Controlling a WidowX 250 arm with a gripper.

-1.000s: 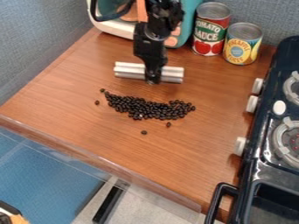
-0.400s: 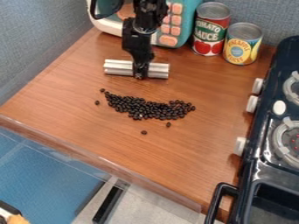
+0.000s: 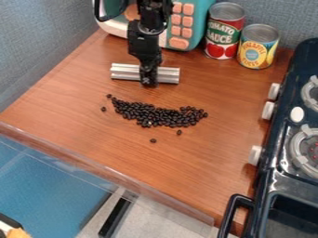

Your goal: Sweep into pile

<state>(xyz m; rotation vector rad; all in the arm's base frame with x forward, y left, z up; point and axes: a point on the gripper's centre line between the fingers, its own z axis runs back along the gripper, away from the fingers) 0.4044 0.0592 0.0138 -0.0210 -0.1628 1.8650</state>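
Beans (image 3: 158,116), small, black, oval and glossy, lie before us near the middle of the wooden counter (image 3: 205,167), in a band that runs from left to right. We see the band bunched thickly through its middle and right, where its near edge bulges toward us, and thinning at the far left into a short tail. A few have strayed: one sits by itself just off the left end, one near the bulge on its near side, and another a little nearer to us.

On the far side of the beans, apart from them, we find the black gripper (image 3: 148,83), pointing down. It is closed on a silvery, ridged bar (image 3: 127,72), which it grips around the middle, so that the bar sticks out to left and right. We cannot tell whether the bar touches the wood.

Farther back, we have a teal and white toy microwave (image 3: 200,21) with orange buttons, partly behind the arm. To its right stand two upright cans: a red and green one (image 3: 225,30), then a yellow and blue one (image 3: 258,46) slightly nearer to us. Along the right side we see a dark toy stove (image 3: 276,169) with pale knobs, grey burner grates and, at its near end, a black handle (image 3: 231,214).
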